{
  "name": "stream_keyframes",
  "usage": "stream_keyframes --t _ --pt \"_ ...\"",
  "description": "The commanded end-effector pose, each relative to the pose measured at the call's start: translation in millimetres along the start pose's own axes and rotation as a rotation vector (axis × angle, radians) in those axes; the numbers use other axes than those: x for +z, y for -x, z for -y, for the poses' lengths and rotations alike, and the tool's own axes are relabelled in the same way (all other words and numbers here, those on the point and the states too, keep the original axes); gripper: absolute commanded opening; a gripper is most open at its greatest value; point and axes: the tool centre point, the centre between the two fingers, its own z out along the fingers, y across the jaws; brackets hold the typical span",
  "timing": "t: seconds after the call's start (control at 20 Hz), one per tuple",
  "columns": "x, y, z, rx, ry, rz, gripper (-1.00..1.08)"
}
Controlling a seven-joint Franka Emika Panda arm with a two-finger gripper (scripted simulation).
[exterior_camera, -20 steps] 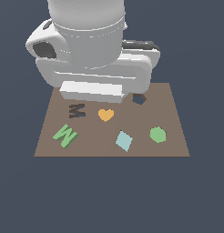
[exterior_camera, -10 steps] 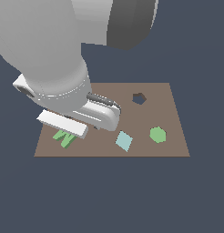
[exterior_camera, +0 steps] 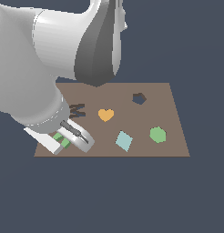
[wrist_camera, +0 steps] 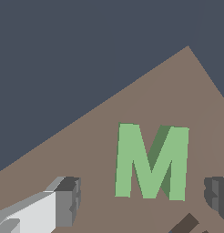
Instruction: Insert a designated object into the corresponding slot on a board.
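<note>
The light-green M block (wrist_camera: 152,161) lies flat on the brown board (wrist_camera: 95,136) near its corner. My gripper (wrist_camera: 143,196) is open, with one fingertip (wrist_camera: 68,200) and the other (wrist_camera: 218,193) on either side of the block, apart from it. In the exterior view the gripper (exterior_camera: 63,135) hangs over the board's (exterior_camera: 145,116) near corner on the exterior view's left, and only bits of the green block (exterior_camera: 62,140) show under it. The dark M-shaped slot (exterior_camera: 77,110) lies just beyond, empty; one of its corners shows in the wrist view (wrist_camera: 184,224).
On the board are an orange heart (exterior_camera: 105,114), a dark pentagon cutout (exterior_camera: 139,98), a pale teal diamond (exterior_camera: 124,140) and a green hexagon (exterior_camera: 157,134). The big arm body (exterior_camera: 50,59) hides the board's far corner on the exterior view's left.
The arm has swung from the board's back towards the exterior view's left and come down over the green M block. The slot and heart are uncovered now.
</note>
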Motion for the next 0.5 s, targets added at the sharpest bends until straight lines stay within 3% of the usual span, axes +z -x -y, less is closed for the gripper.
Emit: stream_keyframes --t 0.0,0.45 --pt "7.0 -6.0 -5.3 0.035 0.0 0.002 1.0" --pt "14.7 -10.2 -10.9 0.062 0.001 0.006 1.0"
